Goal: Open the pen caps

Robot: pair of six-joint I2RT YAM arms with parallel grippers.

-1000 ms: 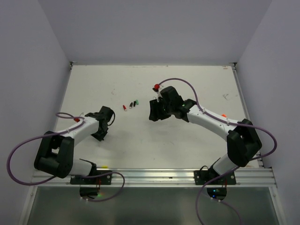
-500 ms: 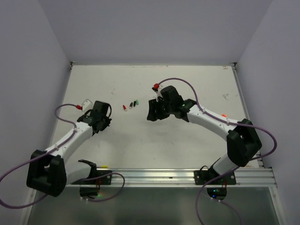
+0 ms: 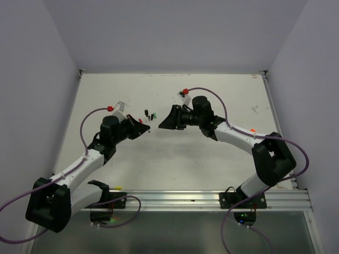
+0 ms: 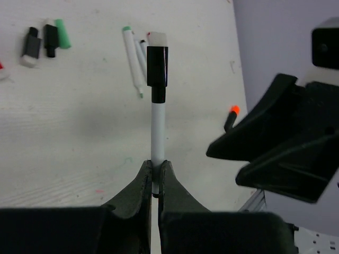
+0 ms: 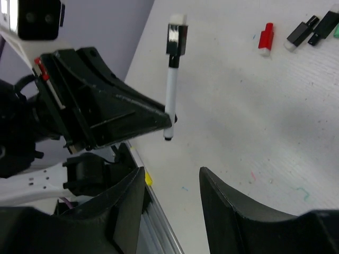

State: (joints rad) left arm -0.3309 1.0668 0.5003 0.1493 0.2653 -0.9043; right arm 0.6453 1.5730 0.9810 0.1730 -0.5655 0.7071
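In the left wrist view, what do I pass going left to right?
First a black cap with a white end, black cap, green cap, green-tipped pen, black-capped pen in the shut left gripper, open right gripper.

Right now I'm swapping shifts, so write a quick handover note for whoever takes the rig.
Left gripper: shut on the white barrel of a pen, held off the table, black cap on its free end.
Right gripper: open, close to the pen, not touching it.
Table: loose caps and uncapped pens lie beyond.
Done: several caps off.
Left: pull the black cap off.
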